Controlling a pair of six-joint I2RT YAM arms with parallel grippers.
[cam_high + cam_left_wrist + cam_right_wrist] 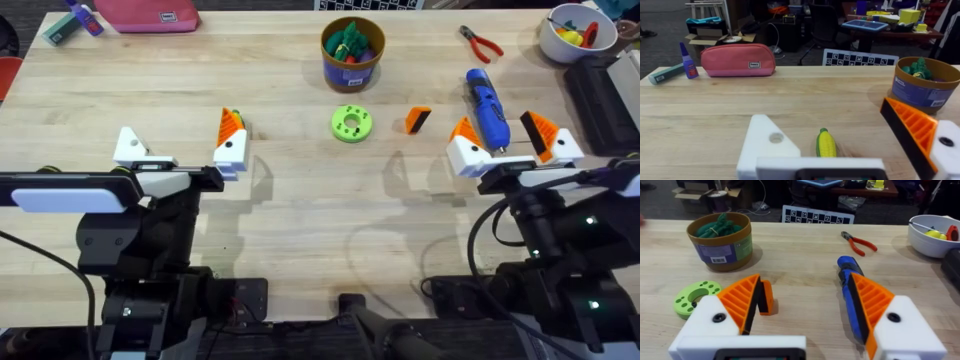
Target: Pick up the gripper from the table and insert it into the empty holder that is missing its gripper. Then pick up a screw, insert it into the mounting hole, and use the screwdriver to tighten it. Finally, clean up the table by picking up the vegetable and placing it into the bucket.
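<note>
Wooden table (300, 200) spans my overhead frame, its centre bare below the green disc (351, 123). At upper centre I see the bucket (352, 55) holding green and red toys; a white bowl (571, 34) at upper right holds yellow pieces. Right gripper (505, 146), fingers spread, straddles the screwdriver (487, 108). Left gripper (180, 150), also spread, carries the bare holder (130, 147); the vegetable (826, 143) lies between its fingers. The loose orange gripper (417, 120) sits centre-right.

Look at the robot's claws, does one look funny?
Yes. The left gripper has one bare white holder with no orange pad, unlike its other finger. The missing orange gripper lies loose on the table.
</note>
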